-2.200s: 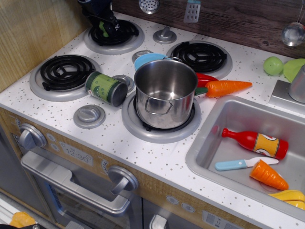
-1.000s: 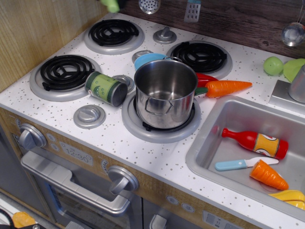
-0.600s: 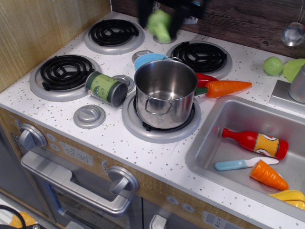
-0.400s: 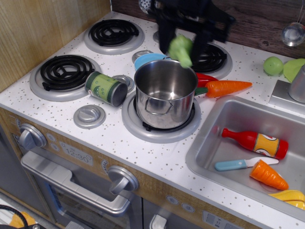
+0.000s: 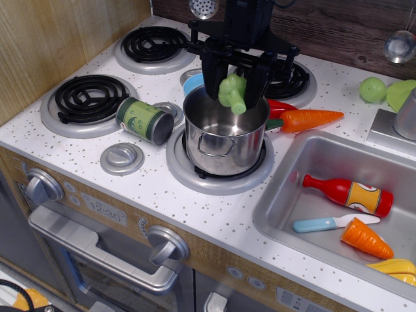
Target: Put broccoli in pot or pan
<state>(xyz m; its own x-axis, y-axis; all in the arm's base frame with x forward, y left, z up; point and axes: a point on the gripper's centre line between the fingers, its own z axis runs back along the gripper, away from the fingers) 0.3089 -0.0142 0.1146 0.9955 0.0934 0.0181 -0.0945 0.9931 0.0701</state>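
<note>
While a green-labelled can (image 5: 145, 120), its print too small to read, lies on its side at left, the black gripper (image 5: 235, 83) clamps the broccoli (image 5: 233, 92) over the steel pot's (image 5: 225, 140) open mouth, its long axis tilted, stem down-right, with a yellow-labelled red bottle (image 5: 349, 194) in the sink (image 5: 281, 201).

My gripper (image 5: 235, 91) is matte black all over (two flat fingers under a wide crossbar), at upper centre.
</note>
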